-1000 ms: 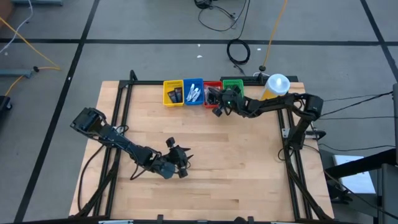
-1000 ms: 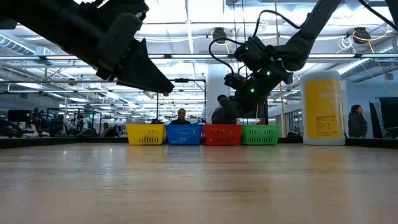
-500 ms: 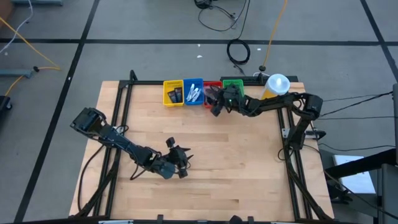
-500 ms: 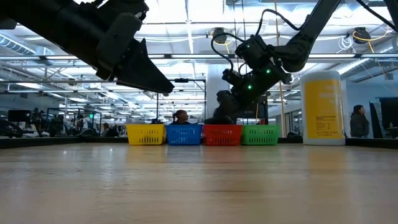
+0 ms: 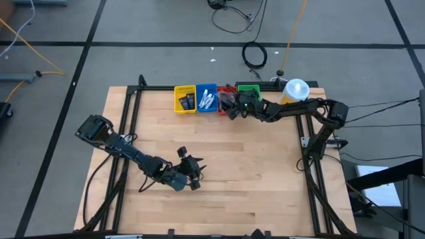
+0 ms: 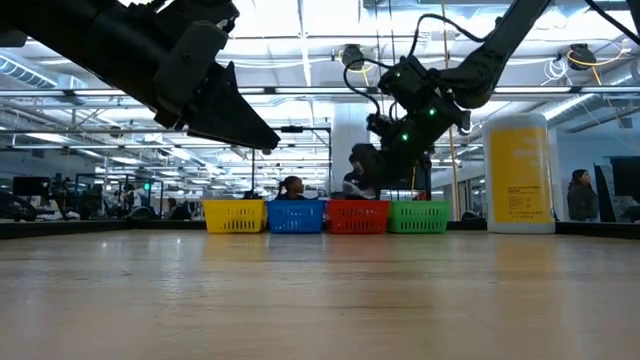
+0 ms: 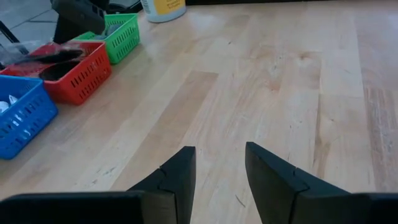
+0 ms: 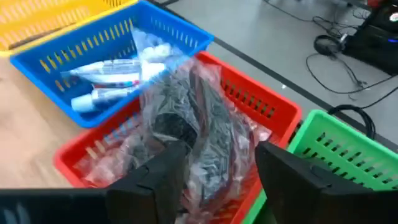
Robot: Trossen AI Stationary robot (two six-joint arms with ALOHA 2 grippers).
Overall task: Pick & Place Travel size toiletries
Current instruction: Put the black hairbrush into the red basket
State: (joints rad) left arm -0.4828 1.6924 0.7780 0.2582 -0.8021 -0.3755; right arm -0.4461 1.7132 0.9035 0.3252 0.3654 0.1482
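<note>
Clear-wrapped packet [image 8: 193, 118], crinkled, with dark contents: it is lying loose beneath the right gripper's [image 8: 214, 165] two dark fingers, which are standing a moderate way apart and holding nothing. It is sitting in the red tray [image 8: 261, 106], with similar wrapped packets lying in that tray.

Right gripper [image 5: 232, 106], high view: it is reaching in from the table's right side to the tray row at the far edge, hovering over the red tray [image 5: 226, 99]. In the low view it is hanging above that tray [image 6: 358, 216], with the packet [image 6: 356, 180] showing pale beneath it.

Blue tray [image 8: 124, 56], beside the red one: it is holding white tubes [image 8: 106, 78] with coloured print. Yellow tray [image 5: 184, 99]: it is holding dark oblong items [image 5: 188, 101]. Green tray [image 5: 249, 89]: it is sitting at the right end of the row; its contents cannot be told.

Big yellow white-capped bottle [image 5: 294, 91]: it is standing upright just right of the green tray.

Left gripper [image 5: 191, 174]: it is waiting over the bare wooden table [image 5: 265, 166] near the front centre, well apart from the trays, its fingers [image 7: 177, 180] standing parted and holding nothing.

Person [image 6: 579, 195]: one is standing in the room beyond the table, at the low view's far right.
</note>
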